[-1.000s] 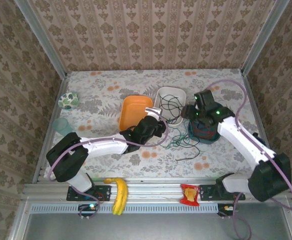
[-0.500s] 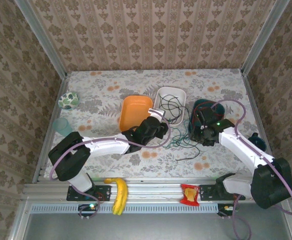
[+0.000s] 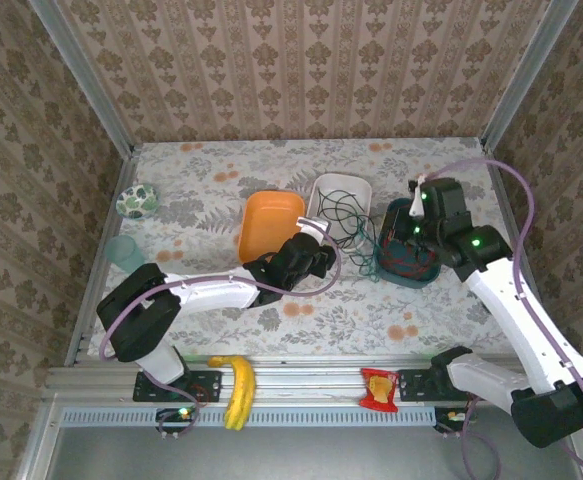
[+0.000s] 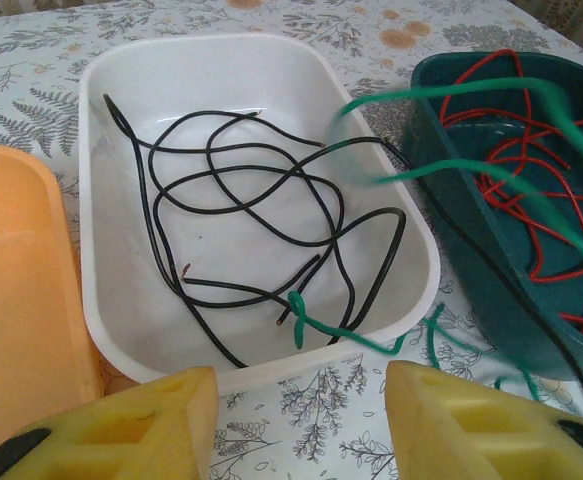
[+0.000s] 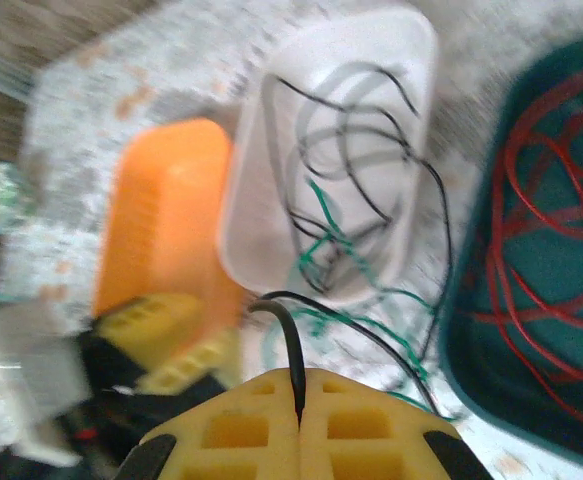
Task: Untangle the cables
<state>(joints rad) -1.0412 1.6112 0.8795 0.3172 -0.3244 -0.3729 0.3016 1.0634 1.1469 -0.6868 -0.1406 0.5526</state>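
So the right gripper (image 5: 299,392) has its fingers squeezed together on the black cable (image 5: 293,350), pinched right at the tips. In the top view that arm is up over the teal tray (image 4: 451,235). From the pinch, the black cable drops away, skirts the teal tray's edge and runs back into the white tray (image 4: 96,210), where the rest of it lies in loose loops. My guess is it's held high like that to draw the black strand free of the green cable (image 4: 351,335). The green one hooks over the white tray's near rim and strings across above the teal tray. The red cable (image 4: 516,195) sits coiled inside the teal tray, with green passing over it.

The left gripper (image 4: 301,420) is low, just in front of the white tray, fingers apart with nothing between them. It's probably parked there to catch the green one. The orange tray (image 4: 21,300) sits right beside the white tray.
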